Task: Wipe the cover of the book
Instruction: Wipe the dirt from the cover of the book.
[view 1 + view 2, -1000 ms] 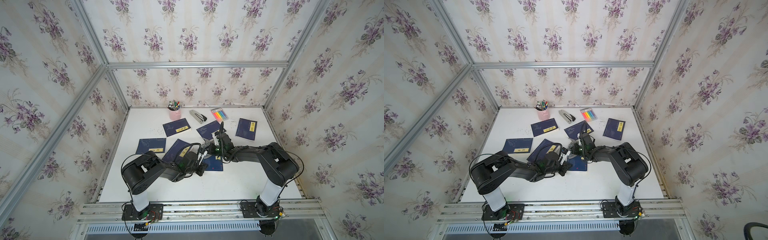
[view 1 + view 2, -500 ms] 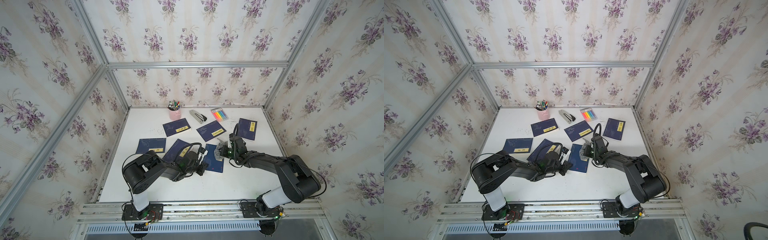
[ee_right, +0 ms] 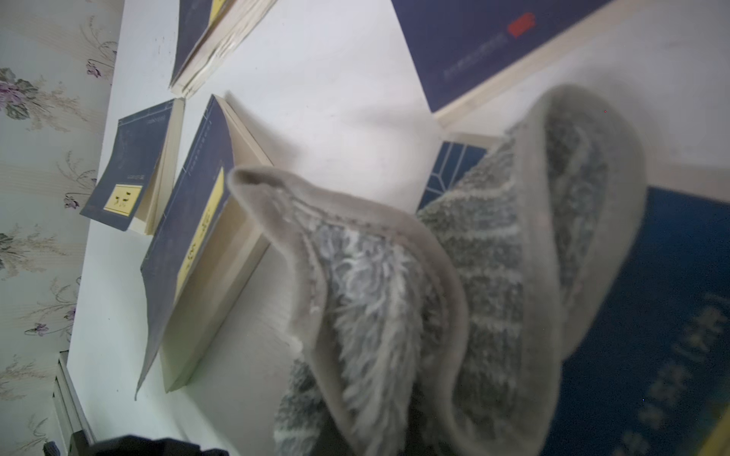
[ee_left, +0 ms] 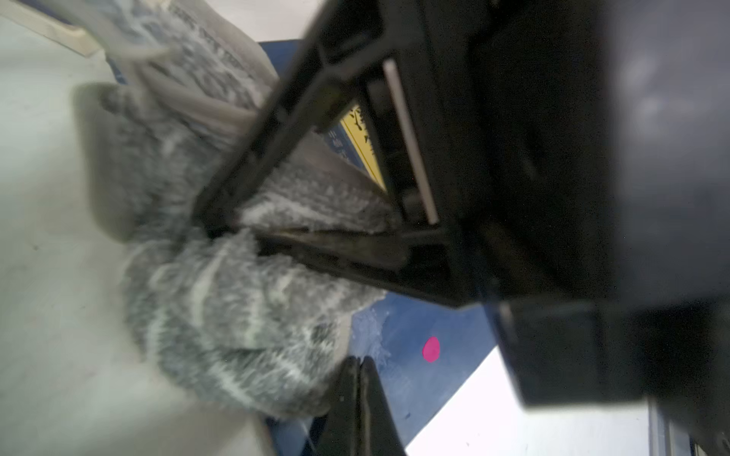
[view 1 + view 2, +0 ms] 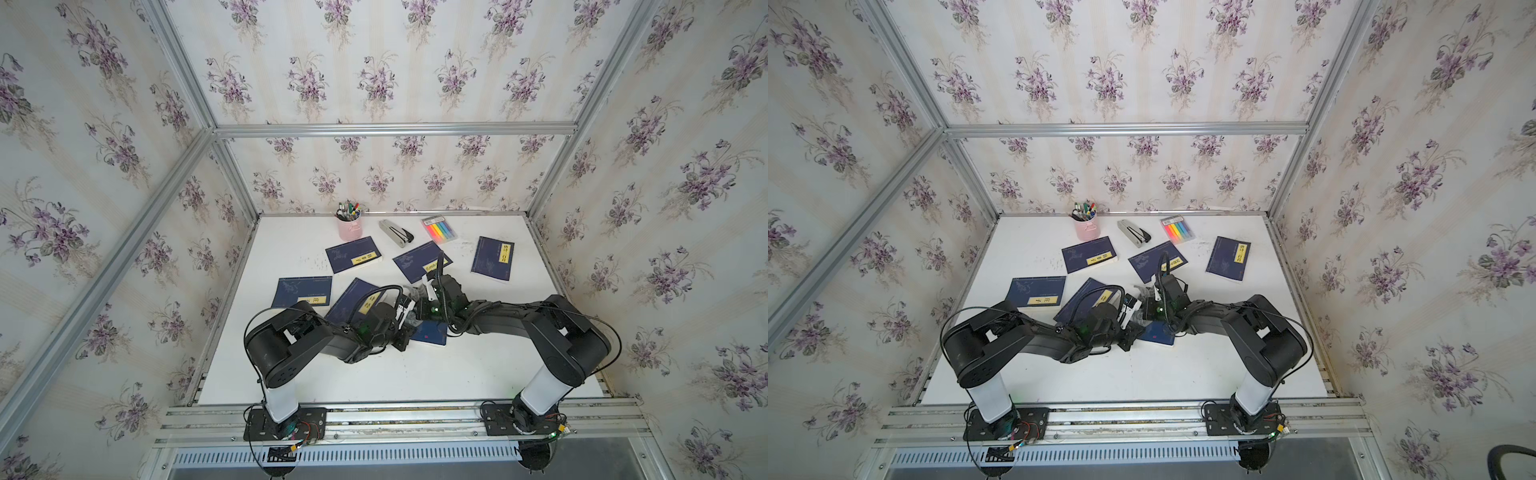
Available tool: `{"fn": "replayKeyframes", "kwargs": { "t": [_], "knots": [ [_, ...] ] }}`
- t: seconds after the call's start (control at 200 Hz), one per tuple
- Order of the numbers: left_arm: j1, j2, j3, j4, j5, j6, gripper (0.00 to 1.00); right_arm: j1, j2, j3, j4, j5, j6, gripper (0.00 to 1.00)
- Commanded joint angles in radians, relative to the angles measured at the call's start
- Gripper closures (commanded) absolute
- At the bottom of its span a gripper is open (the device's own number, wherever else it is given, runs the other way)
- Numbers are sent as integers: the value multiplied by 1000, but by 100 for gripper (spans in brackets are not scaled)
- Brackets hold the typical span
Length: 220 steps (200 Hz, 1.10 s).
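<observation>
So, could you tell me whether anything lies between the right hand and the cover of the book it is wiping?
Only the grey cloth, which the right hand grips and holds on the blue book; nothing else visible is in the way. The shut left hand sits at the cover beside the cloth.

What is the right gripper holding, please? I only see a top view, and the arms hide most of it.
Observer: The left wrist view shows the right gripper shut on a grey striped cloth.
Operator: Thanks. Is the cloth on the book?
Observer: Yes, the right wrist view shows it bunched on the cover of the blue book.
Operator: And the other arm?
Observer: The left gripper is shut, and its tips appear to rest on that cover beside a pink dot.
</observation>
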Motion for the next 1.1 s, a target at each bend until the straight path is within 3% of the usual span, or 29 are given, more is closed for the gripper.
{"fn": "replayKeyframes", "kwargs": {
  "t": [0.0,0.24,0.47,0.59,0.804,0.944,1.094],
  "knots": [
    [4,13,-29,-347,-94,1,100,-33,-49,-70,-41,36,26,100],
    [3,41,-15,-333,-74,-1,100,-189,-267,-217,-137,84,14,100],
    [3,57,-3,-323,-57,-4,100,-199,-371,-212,-195,90,2,100],
    [3,54,-3,-319,-54,-5,100,-171,-382,-211,-147,33,25,100],
    [3,52,10,-328,-62,-3,100,8,-314,-158,-97,54,54,100],
    [3,56,19,-336,-63,-5,100,31,-232,-176,-38,19,101,100],
    [3,57,19,-342,-69,-2,100,29,-219,-211,-101,49,106,100]
  ]
}}
